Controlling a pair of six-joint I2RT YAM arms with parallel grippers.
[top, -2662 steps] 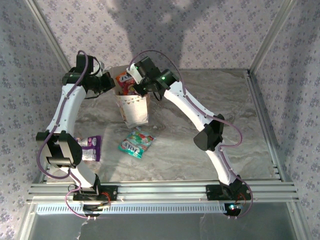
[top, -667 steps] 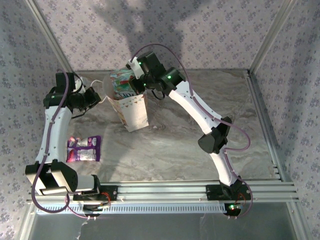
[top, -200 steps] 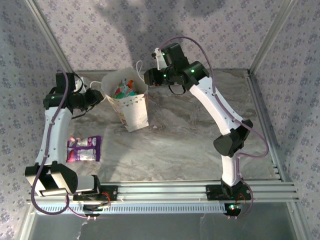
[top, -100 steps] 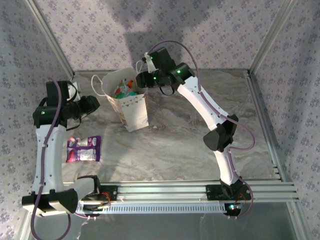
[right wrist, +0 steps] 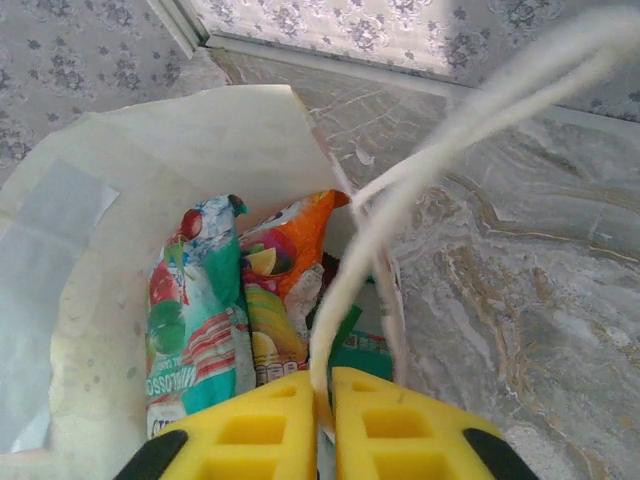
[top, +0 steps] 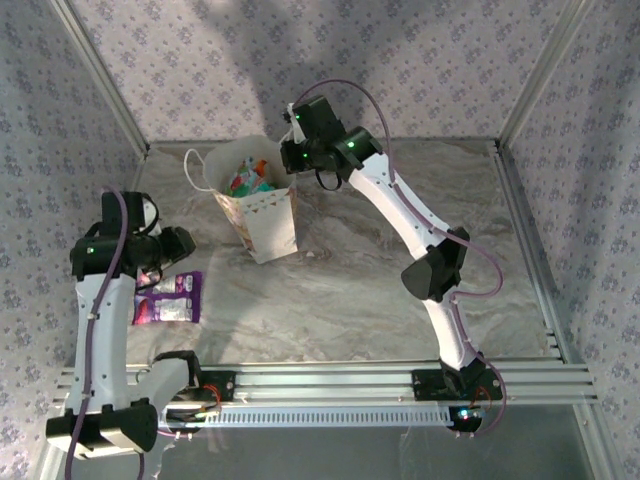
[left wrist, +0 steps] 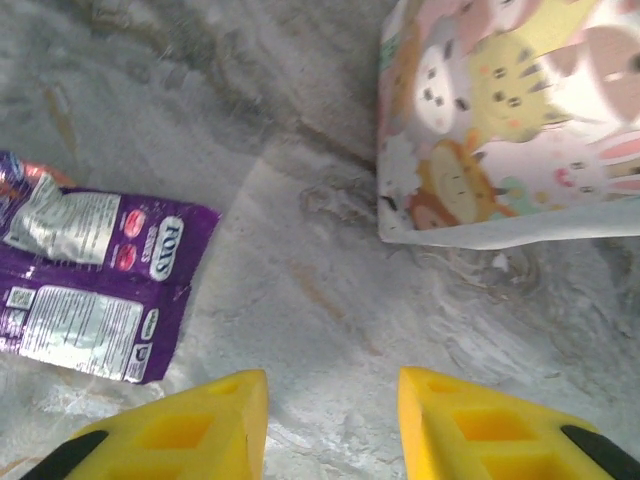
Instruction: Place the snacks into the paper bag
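The paper bag [top: 262, 215] stands upright in the upper middle of the overhead frame on the marbled table [top: 330, 300], its mouth open and several snacks [top: 248, 180] showing inside. The right gripper [top: 287, 160] sits at the bag's right rim. In its wrist view, the right gripper [right wrist: 322, 420] has its yellow fingers pinched on the white cord handle [right wrist: 335, 310], which rises toward the upper right. Below it, a teal packet [right wrist: 195, 330] and an orange packet [right wrist: 290, 240] lie against the bag's inner wall [right wrist: 120, 180]. The left gripper [top: 183, 243] hangs at the left of the frame, above a purple packet [top: 172, 298] lying flat on the table. In the left wrist view, the left gripper [left wrist: 333, 420] has its fingers apart with nothing between them. The purple packet [left wrist: 90, 275] lies at the left and the bag's cartoon-printed side [left wrist: 510, 120] at the upper right.
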